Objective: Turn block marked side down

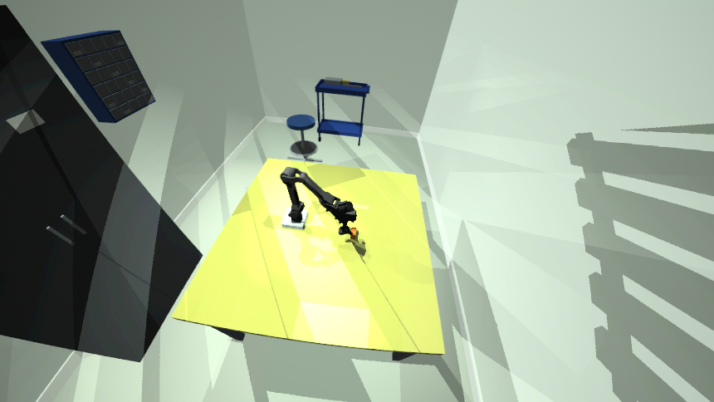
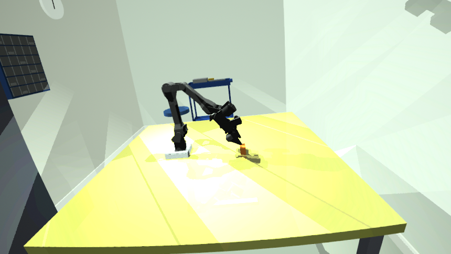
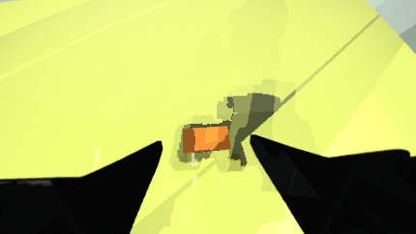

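Observation:
The orange block (image 1: 354, 232) (image 2: 243, 149) (image 3: 208, 139) appears to rest on the yellow table (image 1: 239, 300) (image 2: 126, 221) (image 3: 73, 97), in front of the arm and to the right of its base in the top and exterior views. The faces that show are plain orange, and the dark mark is not visible in any view. The underside is hidden. My gripper (image 1: 349, 231) (image 2: 240, 143) (image 3: 207, 141) is open and empty, tilted downward above the block. In the wrist view the block lies between the lines of the two fingertips, with about the same gap on each side.
The arm's white base (image 1: 294, 219) (image 2: 177, 154) stands on the table behind and left of the block. A blue stool (image 1: 300, 121) (image 2: 175, 110) and a blue cart (image 1: 342, 90) (image 2: 211, 84) stand beyond the table's back edge. A dark cabinet (image 1: 100, 249) stands to the left.

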Controlling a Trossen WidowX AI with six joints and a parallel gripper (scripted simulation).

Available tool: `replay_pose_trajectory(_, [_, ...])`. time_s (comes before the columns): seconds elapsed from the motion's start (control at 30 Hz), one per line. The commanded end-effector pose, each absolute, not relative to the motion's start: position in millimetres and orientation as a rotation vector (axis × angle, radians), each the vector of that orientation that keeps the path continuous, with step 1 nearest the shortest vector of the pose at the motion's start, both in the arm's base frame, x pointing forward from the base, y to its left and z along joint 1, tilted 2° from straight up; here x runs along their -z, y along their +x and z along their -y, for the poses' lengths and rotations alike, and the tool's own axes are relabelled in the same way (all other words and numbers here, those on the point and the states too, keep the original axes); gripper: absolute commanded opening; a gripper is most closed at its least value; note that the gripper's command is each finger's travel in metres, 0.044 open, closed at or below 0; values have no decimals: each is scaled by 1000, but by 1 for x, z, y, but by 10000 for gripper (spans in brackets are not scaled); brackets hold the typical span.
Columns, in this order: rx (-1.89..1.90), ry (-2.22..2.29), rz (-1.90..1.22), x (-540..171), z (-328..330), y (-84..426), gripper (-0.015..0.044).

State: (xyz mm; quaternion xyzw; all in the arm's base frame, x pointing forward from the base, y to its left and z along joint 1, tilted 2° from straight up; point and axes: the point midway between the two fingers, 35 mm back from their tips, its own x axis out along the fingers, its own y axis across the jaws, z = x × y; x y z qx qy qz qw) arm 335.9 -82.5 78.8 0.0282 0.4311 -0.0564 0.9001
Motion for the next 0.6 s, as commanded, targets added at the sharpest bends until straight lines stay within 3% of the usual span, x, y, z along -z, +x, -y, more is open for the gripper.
replay_pose_trajectory(0.0, [114, 43, -942, -95, 79, 324, 440])
replay_pose_trajectory(0.2, [113, 46, -964, -96, 80, 327, 440])
replay_pose_trajectory(0.57, [107, 76, -1326, -114, 84, 354, 440])
